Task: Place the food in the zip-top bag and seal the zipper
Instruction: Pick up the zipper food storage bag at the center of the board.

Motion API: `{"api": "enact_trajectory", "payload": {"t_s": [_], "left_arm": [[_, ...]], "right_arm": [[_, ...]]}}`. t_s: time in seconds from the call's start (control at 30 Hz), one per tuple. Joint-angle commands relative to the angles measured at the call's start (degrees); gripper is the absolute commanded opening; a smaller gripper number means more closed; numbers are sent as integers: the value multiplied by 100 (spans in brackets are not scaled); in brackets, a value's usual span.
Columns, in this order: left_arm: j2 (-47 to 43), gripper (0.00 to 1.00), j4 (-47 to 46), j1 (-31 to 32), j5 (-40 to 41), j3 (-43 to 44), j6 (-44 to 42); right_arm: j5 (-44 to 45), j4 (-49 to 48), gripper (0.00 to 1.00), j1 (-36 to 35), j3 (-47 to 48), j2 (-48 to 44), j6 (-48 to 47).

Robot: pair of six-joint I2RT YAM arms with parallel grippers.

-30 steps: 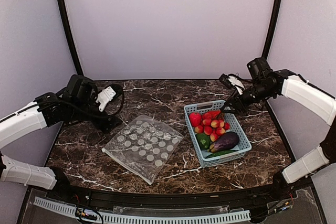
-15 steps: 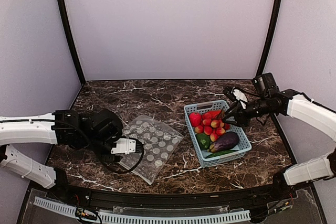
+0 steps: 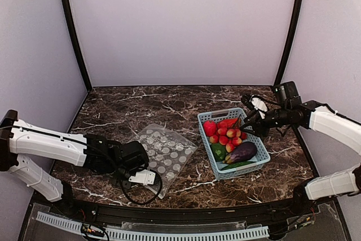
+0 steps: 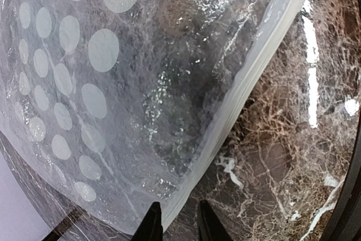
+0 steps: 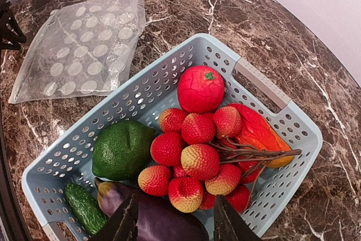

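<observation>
Left end effector (image 4: pixel 178 204): narrowly parted, tips at the zipper (image 4: pixel 248 77), which ran diagonally away.
Right end effector (image 5: pixel 175 197): spread, hung over the food (image 5: pixel 197 159) in the basket (image 5: pixel 265 86).
Zip-top bag (image 3: pixel 163 153): lay flat on the worktop (image 3: pixel 113 111), left of the basket.

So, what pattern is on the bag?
The bag is clear with white dots; clearest in left wrist view.

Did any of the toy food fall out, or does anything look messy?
No, nothing stands out. All the food sits inside the blue basket, none spilled on the table, and the dotted bag lies flat beside it.
</observation>
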State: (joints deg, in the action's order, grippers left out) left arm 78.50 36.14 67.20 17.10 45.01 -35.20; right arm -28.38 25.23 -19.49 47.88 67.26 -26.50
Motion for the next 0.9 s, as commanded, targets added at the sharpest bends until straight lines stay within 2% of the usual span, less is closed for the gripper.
{"api": "enact_trajectory", "payload": {"t_s": [0.0,0.5,0.73,0.87], "left_arm": [[157,22,-322,21,3,-134,-73],[722,20,-730,21,96,-219,-247],[861,13,-877,60,430,-263,-429],[866,3,-1022,65,859,-212,-385]], "right_arm": [[94,-178,43,22,-41,21,-28],[105,-180,43,35,-59,72,-38],[114,-172,43,49,-77,41,-37],[118,-170,43,50,-64,32,-43]]}}
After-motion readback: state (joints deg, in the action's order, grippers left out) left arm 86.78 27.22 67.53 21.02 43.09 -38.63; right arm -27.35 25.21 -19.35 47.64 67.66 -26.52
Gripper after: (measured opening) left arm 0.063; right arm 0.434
